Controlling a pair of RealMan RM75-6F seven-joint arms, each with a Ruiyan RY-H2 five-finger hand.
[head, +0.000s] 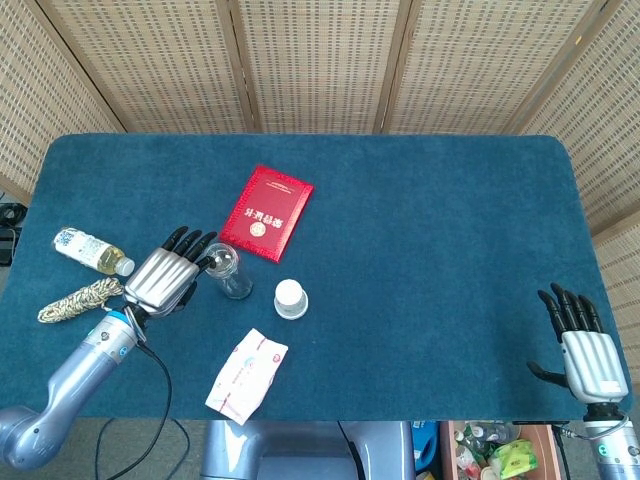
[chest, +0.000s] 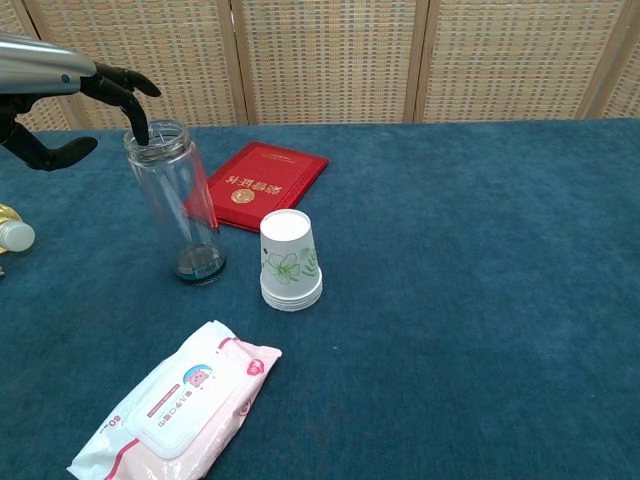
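A clear, lidless bottle (head: 229, 271) (chest: 179, 205) stands upright on the blue table (head: 420, 230). My left hand (head: 165, 278) (chest: 70, 100) hovers just left of its mouth, fingers spread, fingertips at the rim, holding nothing. A stack of white paper cups (head: 290, 298) (chest: 289, 261) stands upside down right of the bottle. A red booklet (head: 266, 213) (chest: 254, 183) lies behind them. My right hand (head: 581, 350) hovers open at the table's near right edge, away from everything.
A pack of wet wipes (head: 246, 374) (chest: 172, 402) lies near the front edge. A small bottle of yellowish liquid (head: 90, 251) and a coil of rope (head: 78, 299) lie at the left. Wicker screens (head: 320, 60) stand behind the table.
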